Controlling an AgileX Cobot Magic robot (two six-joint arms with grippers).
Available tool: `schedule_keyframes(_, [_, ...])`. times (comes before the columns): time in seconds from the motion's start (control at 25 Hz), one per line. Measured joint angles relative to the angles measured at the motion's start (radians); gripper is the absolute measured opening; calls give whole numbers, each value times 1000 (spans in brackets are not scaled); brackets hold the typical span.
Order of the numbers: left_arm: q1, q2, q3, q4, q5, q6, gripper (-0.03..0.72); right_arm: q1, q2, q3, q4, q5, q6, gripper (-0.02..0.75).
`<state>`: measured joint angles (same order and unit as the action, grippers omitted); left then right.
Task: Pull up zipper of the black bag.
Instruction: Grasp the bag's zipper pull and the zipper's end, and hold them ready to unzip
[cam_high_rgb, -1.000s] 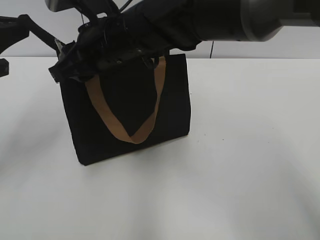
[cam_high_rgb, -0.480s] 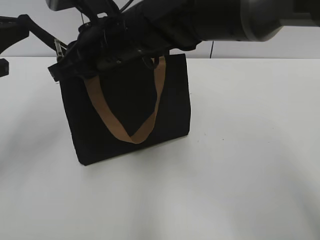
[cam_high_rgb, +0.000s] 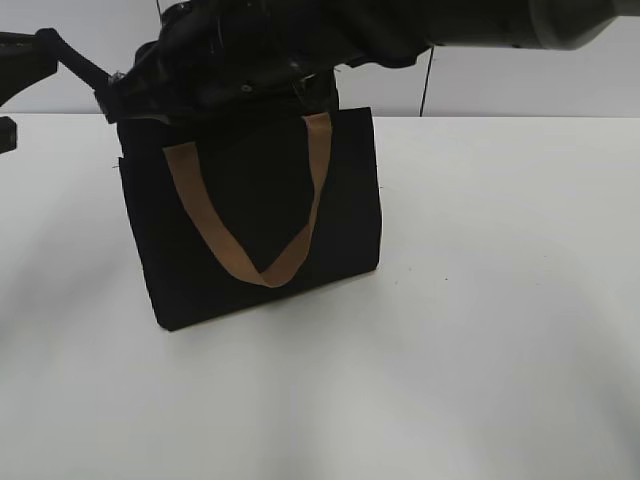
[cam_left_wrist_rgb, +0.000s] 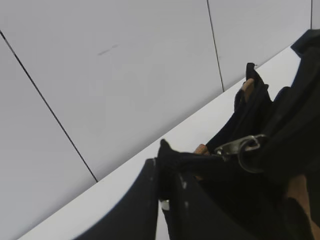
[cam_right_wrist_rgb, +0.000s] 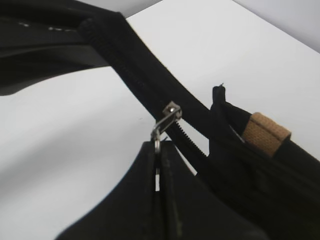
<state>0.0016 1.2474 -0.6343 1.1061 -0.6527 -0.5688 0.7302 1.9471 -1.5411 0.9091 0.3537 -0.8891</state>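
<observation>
The black bag (cam_high_rgb: 250, 200) stands upright on the white table, a tan strap hanging down its front. My left gripper (cam_left_wrist_rgb: 163, 176) is shut on a black fabric corner of the bag's top. In the left wrist view the silver zipper (cam_left_wrist_rgb: 241, 148) with its ring lies just beyond that corner. My right gripper (cam_right_wrist_rgb: 158, 150) is shut on the ring pull of the zipper (cam_right_wrist_rgb: 170, 113), which sits on the black zip line. In the exterior view the right arm reaches across to the bag's top left corner, where a black strip stretches from the right gripper (cam_high_rgb: 140, 88) to the left gripper (cam_high_rgb: 102, 78). The zipper is hidden there.
The white table (cam_high_rgb: 480, 300) spreads to the right and front of the bag. A pale panelled wall (cam_left_wrist_rgb: 125, 65) stands behind it. A tan strap end (cam_right_wrist_rgb: 266, 133) lies beside the zip line in the right wrist view.
The right arm has lifted up, uncovering the bag's top edge and strap ends. The silver zipper seen at the top left corner half a second ago is now hidden.
</observation>
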Motion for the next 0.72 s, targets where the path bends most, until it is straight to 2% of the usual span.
schedule_keyframes(0.36, [0,-52,1,12,43,0,22,-61,-5,0,-17,89,66,-15])
schedule_keyframes(0.72, [-3,-67,1,21,52,0,22,-97,-8,-6,-99,132,190,-15])
